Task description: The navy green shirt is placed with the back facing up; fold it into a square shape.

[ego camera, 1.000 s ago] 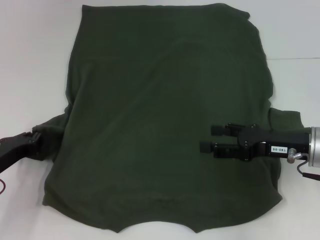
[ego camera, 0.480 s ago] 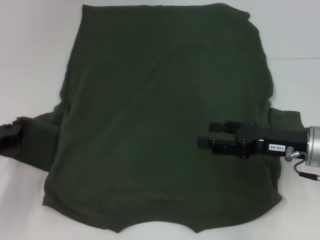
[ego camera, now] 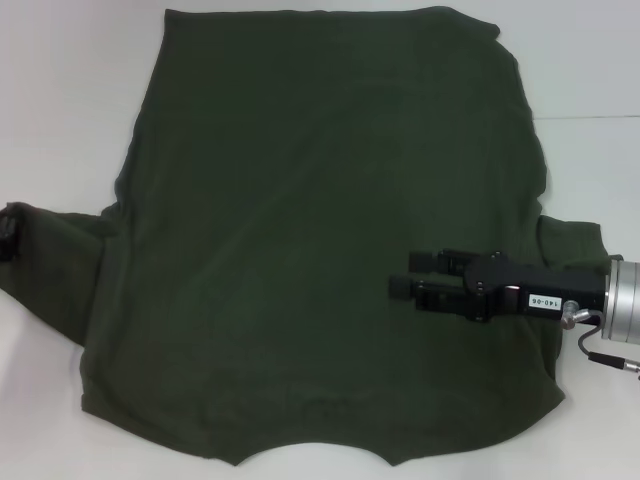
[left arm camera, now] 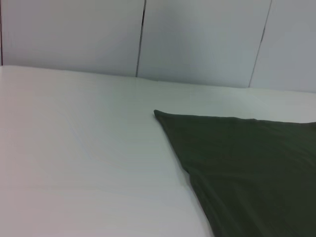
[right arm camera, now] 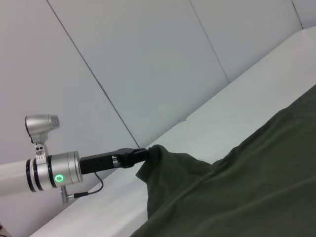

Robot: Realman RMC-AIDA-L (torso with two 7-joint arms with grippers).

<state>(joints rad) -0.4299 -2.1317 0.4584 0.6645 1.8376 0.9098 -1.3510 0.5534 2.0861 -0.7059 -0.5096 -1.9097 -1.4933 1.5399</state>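
- Where the white tabletop (ego camera: 60, 100) spreads smooth, one navy green shirt (ego camera: 320, 220) lies flat, soft and matte.
- Right gripper (ego camera: 412, 273) hovers over it, fingers apart.
- Left gripper (right arm camera: 140, 154) pinches its sleeve.

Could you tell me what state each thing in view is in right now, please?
navy green shirt: spread flat on the table, plain side up, its left sleeve pulled out sideways.
left gripper: shut on the shirt's left sleeve end, lifting it off the table.
right gripper: open, hovering over the shirt's right side, holding nothing.
table: white, carrying the shirt.
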